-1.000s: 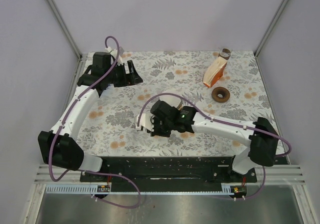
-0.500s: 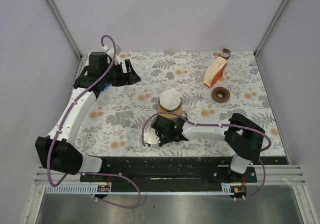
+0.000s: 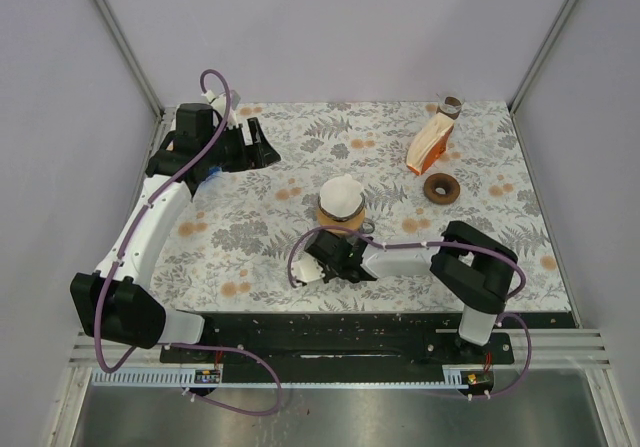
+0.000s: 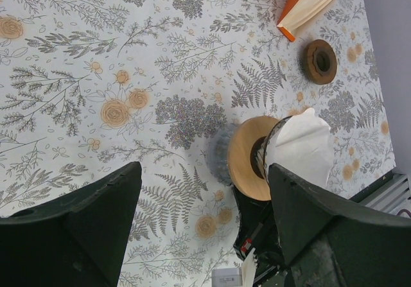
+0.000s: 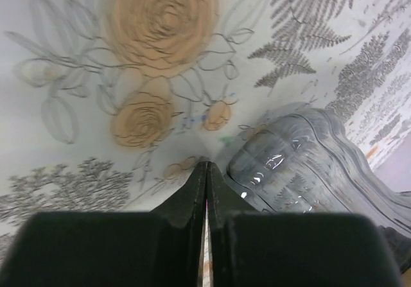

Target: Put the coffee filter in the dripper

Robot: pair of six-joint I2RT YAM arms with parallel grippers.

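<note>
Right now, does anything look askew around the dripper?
The coffee filter sits lopsided in the dripper: it bulges above the rim and leans to one side instead of lying flush. Nothing looks spilled or broken.

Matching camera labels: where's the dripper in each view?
Top external: dripper at table centre, white filter on top.
Left wrist: dripper right of centre, filter on its right side.
Right wrist: only the dripper's glass wall, right of centre, beside the shut right gripper.
Shared landmark: floral cloth in all; brown ring in top and left wrist only.
</note>
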